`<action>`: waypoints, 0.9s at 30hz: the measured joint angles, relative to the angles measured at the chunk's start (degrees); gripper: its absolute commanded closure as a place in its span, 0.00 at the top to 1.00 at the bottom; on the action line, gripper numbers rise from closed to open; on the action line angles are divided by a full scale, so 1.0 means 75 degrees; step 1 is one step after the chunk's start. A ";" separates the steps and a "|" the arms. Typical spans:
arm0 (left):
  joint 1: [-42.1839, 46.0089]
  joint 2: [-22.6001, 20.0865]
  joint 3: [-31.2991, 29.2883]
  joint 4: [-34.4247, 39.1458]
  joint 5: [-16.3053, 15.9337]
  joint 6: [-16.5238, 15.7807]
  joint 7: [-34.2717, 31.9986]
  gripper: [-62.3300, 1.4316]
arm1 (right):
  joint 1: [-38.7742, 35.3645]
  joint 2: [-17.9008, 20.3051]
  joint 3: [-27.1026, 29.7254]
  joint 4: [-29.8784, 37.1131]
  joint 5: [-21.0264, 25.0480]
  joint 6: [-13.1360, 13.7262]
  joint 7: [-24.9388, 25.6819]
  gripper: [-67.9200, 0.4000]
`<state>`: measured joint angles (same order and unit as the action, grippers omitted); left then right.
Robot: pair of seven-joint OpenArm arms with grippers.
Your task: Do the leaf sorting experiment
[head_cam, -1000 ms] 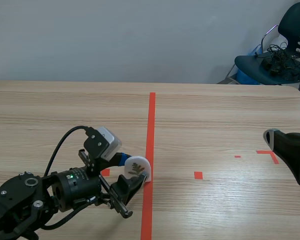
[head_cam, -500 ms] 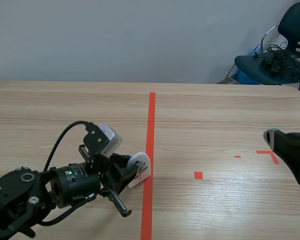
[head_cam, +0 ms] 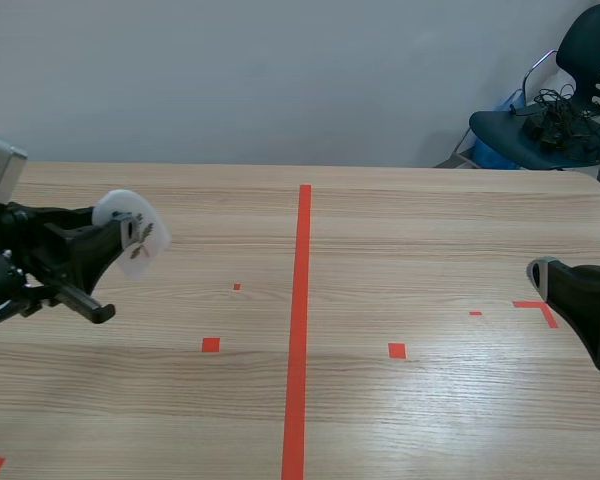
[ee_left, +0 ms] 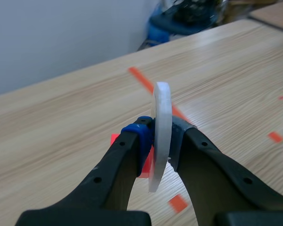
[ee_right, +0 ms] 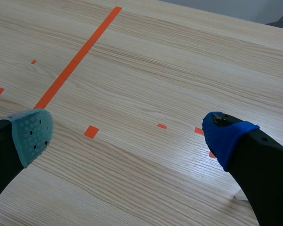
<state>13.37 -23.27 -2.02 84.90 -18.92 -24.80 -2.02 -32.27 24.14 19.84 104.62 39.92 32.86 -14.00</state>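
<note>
Pale wooden desk (head_cam: 430, 230) under a grey wall (head_cam: 230, 70), dark chair (head_cam: 560, 110) at far right, left tool (ee_left: 162, 137) at the left edge, pinching a white leaf-printed disc (head_cam: 130, 228) upright between its pads, right tool (ee_right: 129, 136) spread wide, low at the right.

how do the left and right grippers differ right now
The left gripper is shut on a white leaf-printed disc, held on edge between its pads; the right gripper is open and holds nothing. In the scene view the left gripper is at the table's far left, while the right gripper sits at its right edge. Both have thick black fingers with soft pads.
</note>
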 measured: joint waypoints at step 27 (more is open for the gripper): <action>-0.1743 -0.0493 -0.0583 -0.5409 -0.1425 0.1475 -0.1078 0.13 | 0.0000 0.0000 0.0000 0.0000 0.0026 0.0000 -0.0003 1.00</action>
<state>0.30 -26.96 -6.39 44.34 -29.61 -13.74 -10.11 -32.27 24.14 19.84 104.62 40.12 32.86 -14.02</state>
